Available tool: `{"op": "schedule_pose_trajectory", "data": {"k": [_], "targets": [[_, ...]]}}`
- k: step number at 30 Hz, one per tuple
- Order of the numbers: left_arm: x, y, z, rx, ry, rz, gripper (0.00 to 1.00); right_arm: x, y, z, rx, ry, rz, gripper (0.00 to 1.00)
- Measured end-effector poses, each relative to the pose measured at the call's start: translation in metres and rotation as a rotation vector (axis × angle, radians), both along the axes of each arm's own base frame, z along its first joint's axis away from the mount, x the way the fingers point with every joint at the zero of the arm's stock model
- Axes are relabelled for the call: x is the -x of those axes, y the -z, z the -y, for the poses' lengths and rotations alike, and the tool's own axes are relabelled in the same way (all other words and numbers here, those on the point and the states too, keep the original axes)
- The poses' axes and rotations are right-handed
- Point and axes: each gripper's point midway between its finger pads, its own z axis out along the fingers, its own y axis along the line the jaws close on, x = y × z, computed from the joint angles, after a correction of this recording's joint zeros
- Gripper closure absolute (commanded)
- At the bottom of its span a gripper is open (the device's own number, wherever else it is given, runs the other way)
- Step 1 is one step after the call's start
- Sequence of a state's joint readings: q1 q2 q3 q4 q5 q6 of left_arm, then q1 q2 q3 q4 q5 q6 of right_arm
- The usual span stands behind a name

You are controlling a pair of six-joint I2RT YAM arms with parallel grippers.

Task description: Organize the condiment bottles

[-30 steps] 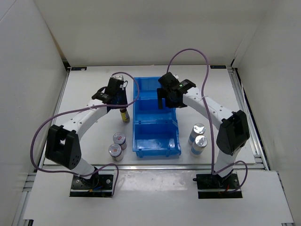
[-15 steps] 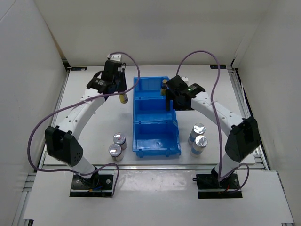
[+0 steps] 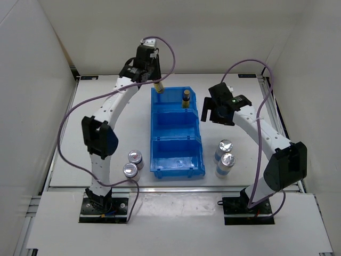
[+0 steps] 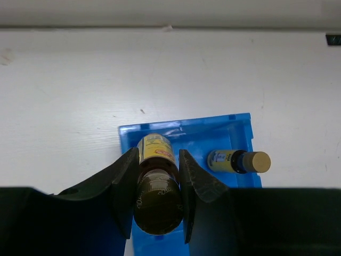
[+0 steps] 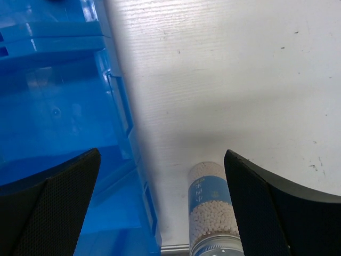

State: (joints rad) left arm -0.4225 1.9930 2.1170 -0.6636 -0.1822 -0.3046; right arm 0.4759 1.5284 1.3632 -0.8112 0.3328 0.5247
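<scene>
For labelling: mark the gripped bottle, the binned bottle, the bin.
gripped bottle (image 4: 157, 200): left wrist view, dark body.
binned bottle (image 4: 241, 161): left wrist view, neck.
bin (image 3: 178, 158): top view, near compartment's floor.

Left jaws tight, right jaws wide.

Brown bottle (image 4: 157, 200), yellow label: print blurred, unreadable
Blue-white jar (image 5: 210, 197), blue band: white marks, illegible

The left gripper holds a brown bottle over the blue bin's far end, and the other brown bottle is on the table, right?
No. The left gripper holds a brown bottle over the far end of the blue bin, but the other brown bottle is inside its far compartment, not on the table; the left wrist view shows it.
</scene>
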Motion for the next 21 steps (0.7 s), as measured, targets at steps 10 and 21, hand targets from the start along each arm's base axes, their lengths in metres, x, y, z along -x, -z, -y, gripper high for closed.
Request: {"op": "schedule_pose_trajectory", "data": {"k": [10, 21], "targets": [[-0.016, 0.132, 0.054, -0.023, 0.102, -0.253, 0.89, 0.004, -0.02, 0.014, -0.068, 0.028, 0.039, 0.0], [-0.011, 0.15, 0.051, -0.032, 0.096, -0.298, 0.52, 0.007, -0.022, 0.023, -0.082, 0.042, 0.03, 0.0]]}}
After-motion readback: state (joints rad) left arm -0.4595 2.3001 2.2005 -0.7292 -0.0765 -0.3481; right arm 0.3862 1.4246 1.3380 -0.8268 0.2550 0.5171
